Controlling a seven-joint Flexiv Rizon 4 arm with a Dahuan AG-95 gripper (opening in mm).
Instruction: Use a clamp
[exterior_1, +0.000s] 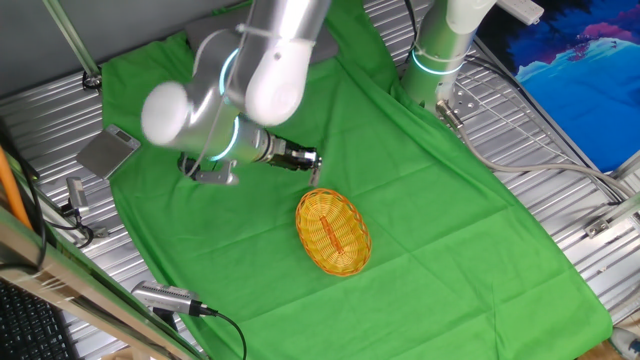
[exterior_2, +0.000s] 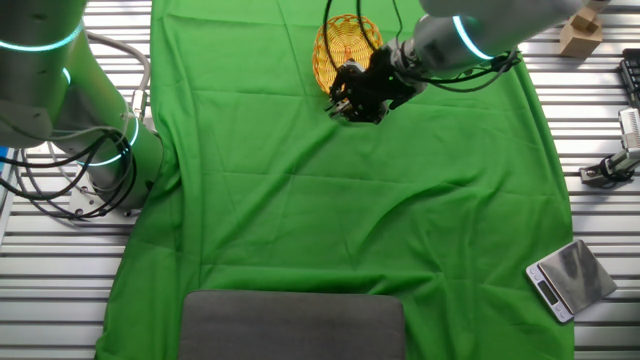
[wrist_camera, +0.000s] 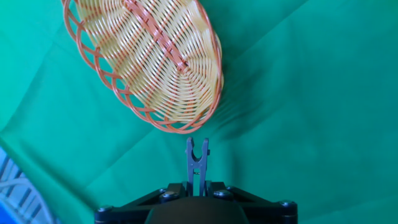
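You have one clamp (wrist_camera: 197, 163), pinched in the closed gripper (wrist_camera: 197, 186), its tips seemingly just short of one basket's (wrist_camera: 149, 59) rim, open green cloth (wrist_camera: 311, 112) all around.

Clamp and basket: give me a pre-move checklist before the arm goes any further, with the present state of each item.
1. Clamp held in the gripper: ok; it sticks out from between the fingers.
2. Clamp tips point toward the wicker basket: ok in the hand view.
3. Clamp tips apart from the basket rim: ok; green cloth shows between them.
4. Clamp mouth spread enough to take the rim: cannot tell; the prongs stand close together.
5. Basket interior free of items: ok.
6. Clamp height relative to the rim: cannot tell from these views.
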